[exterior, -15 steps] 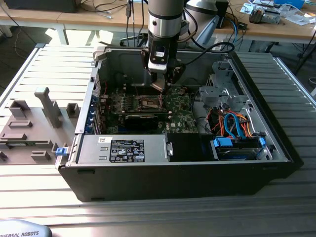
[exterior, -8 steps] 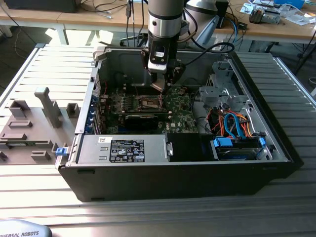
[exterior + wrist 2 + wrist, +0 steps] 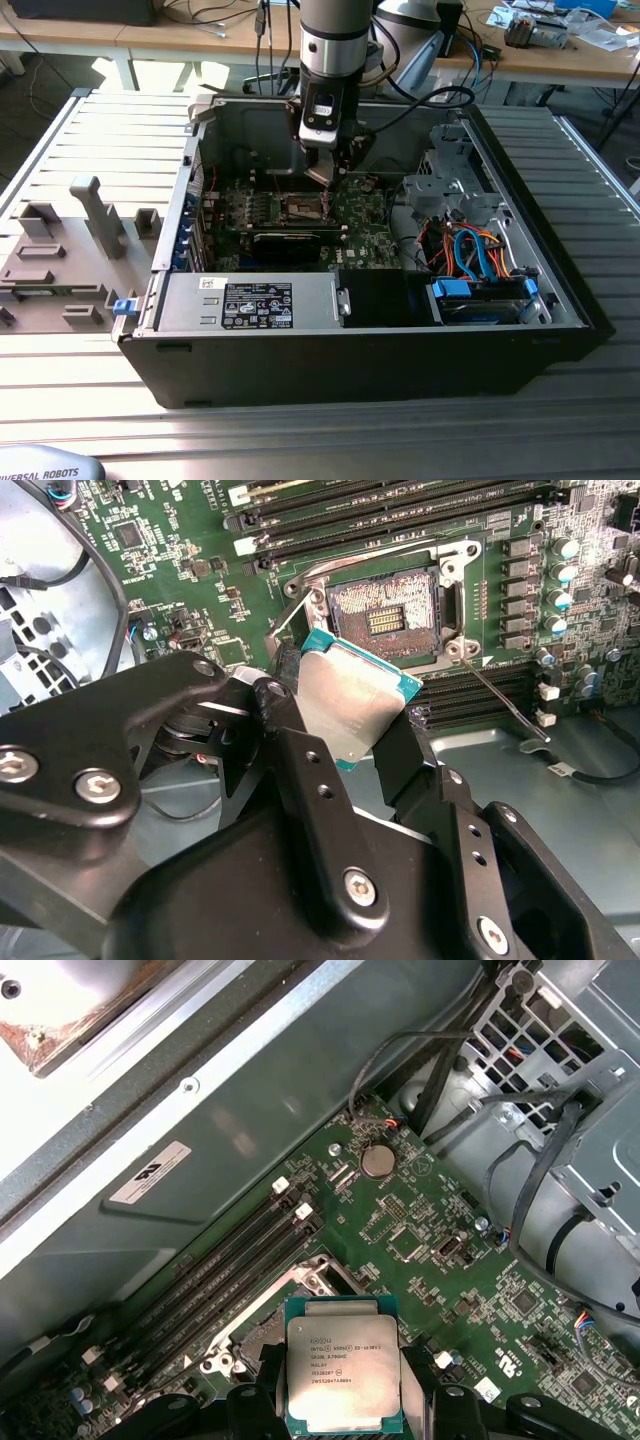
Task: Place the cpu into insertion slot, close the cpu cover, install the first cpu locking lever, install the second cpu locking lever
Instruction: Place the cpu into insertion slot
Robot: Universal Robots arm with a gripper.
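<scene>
Gripper: we saw the gripper [image 3: 323, 180] hanging inside the open computer case [image 3: 350, 375], just above the green motherboard [image 3: 365, 235] in the exterior view.
Fingers: in the second wrist view the two black fingers [image 3: 292, 730] were drawn in narrow against opposite edges of the cpu [image 3: 350, 705], pinching it between them.
Cpu: we found it held clear of the board, silver top facing the cameras and its teal border showing along the edges. In the first wrist view the cpu [image 3: 342, 1370] sat between the gripper's fingertips [image 3: 345, 1405].
Cpu tilt: in the second wrist view it looked tilted rather than level with the board.
Insertion slot: the insertion slot [image 3: 385, 615] lay uncovered, its field of contacts bare, with the cpu near it and not seated in it. In the exterior view we placed the insertion slot [image 3: 305, 208] just under the gripper.
Locking lever: a thin metal locking lever [image 3: 505, 700] stood out slantwise from the slot's corner over the board.
Cpu cover: we could not tell how it stood.
Memory slots: long black memory slots [image 3: 400, 510] ran beside the insertion slot.
Coin battery: a round coin battery [image 3: 377, 1162] sat on the board, well apart from the cpu.
Power supply: a grey power supply [image 3: 250, 300] filled the near side of the case.
Fixture: a grey fixture [image 3: 100, 215] stood outside the case on the exterior view's left.
</scene>
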